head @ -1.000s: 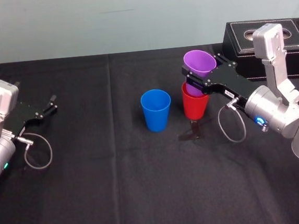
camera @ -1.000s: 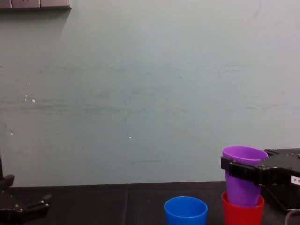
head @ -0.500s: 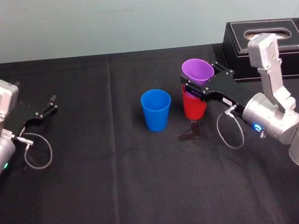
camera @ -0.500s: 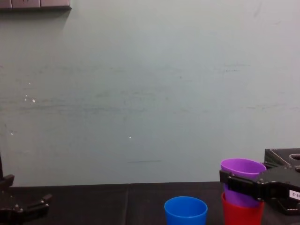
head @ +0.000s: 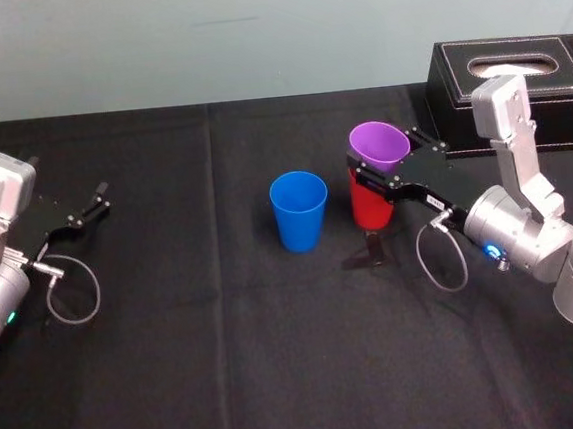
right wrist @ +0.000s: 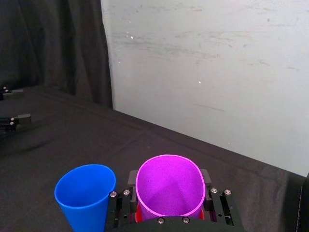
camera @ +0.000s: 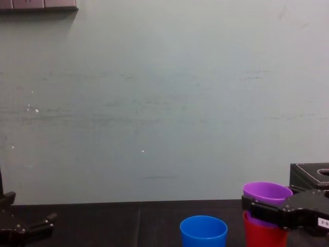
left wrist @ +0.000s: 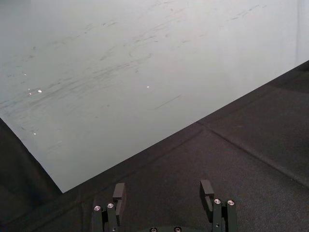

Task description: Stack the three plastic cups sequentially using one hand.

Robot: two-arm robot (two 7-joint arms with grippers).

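Observation:
The purple cup (head: pixel 379 144) sits most of the way down inside the red cup (head: pixel 371 204), which stands upright on the black table. My right gripper (head: pixel 384 172) is shut on the purple cup just under its rim (right wrist: pixel 168 186), one finger on each side (camera: pixel 267 208). The blue cup (head: pixel 299 209) stands upright by itself, just left of the red one (camera: pixel 203 231). At the table's far left my left gripper (head: pixel 93 204) rests open with nothing between its fingers (left wrist: pixel 163 195).
A black stitched box (head: pixel 514 62) stands at the back right, behind my right arm. The table (head: pixel 228 350) wears a black cloth, and a pale wall rises behind it. A cable loop (head: pixel 440 251) hangs from the right wrist.
My right gripper has lowered the purple cup deeper into the red cup. The blue cup and the left arm have stayed where they were.

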